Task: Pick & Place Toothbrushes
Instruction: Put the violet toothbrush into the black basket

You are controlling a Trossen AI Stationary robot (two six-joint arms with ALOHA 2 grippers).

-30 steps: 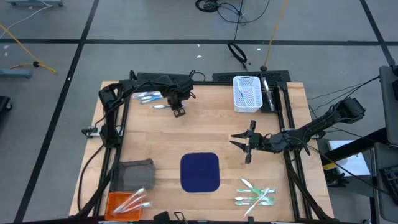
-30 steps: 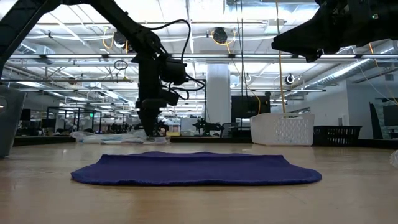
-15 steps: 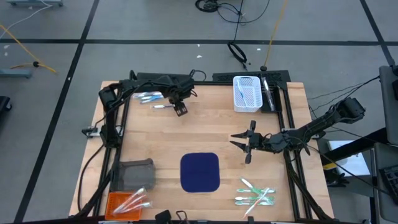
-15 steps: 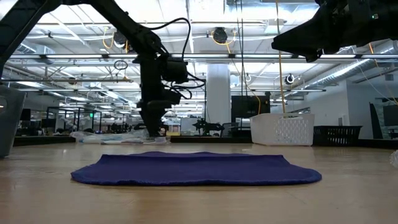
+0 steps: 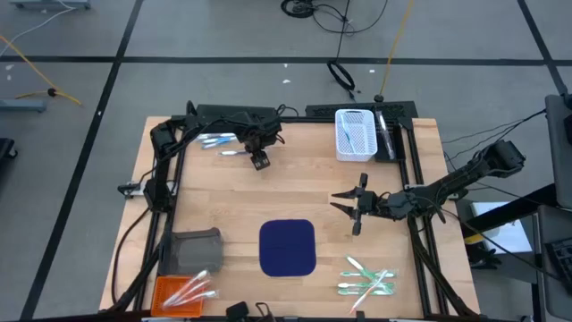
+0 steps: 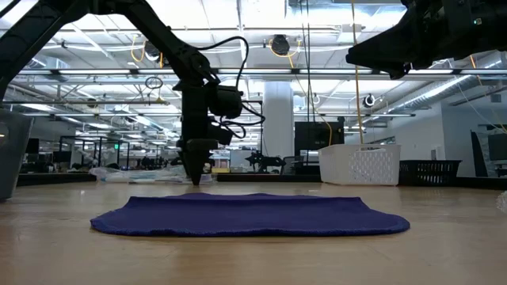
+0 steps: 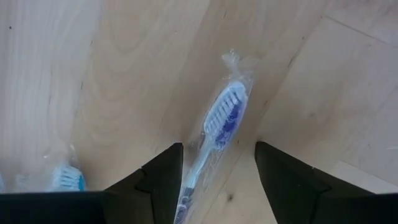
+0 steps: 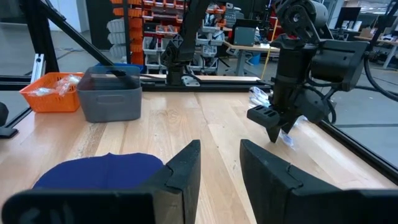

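At the far left of the surface (image 5: 241,206), I have the left end effector (image 5: 260,162) down with its fingers spread around a wrapped blue-and-white toothbrush (image 7: 219,127) lying flat, more toothbrushes (image 5: 213,139) just beside. My right end effector (image 5: 347,205) hovers open mid-surface, right of the mat (image 5: 288,247).

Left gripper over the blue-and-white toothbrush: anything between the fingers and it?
Nothing visible. In the left wrist view the left gripper is open, its fingers straddling the wrapped blue-and-white toothbrush on bare wood. Only its clear wrapper covers it. Another toothbrush lies off to one side.
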